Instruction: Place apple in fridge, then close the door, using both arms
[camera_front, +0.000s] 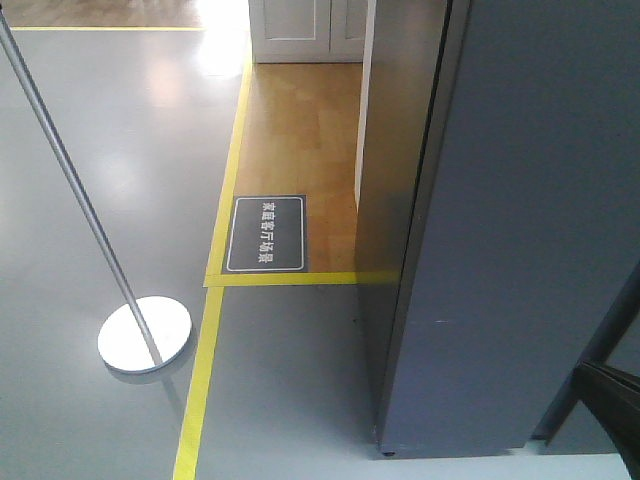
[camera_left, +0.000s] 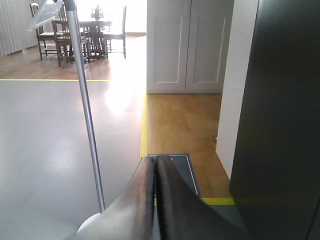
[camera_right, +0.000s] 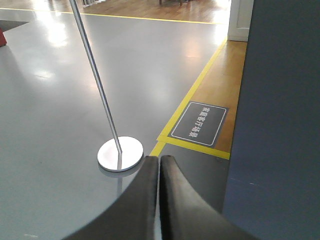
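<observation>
The fridge is a tall dark grey slab filling the 3 o'clock side of the front view, its outer wall plain and matte. No apple shows in any view. In the left wrist view the left pincer juts up from 6 o'clock, its two dark fingers pressed together with nothing between them; the fridge stands near at its 2 o'clock. The right pincer is likewise closed and empty, the fridge at its 2 o'clock. A pole stand rests on the grey floor at 8 o'clock, beside a yellow line and a floor sign.
</observation>
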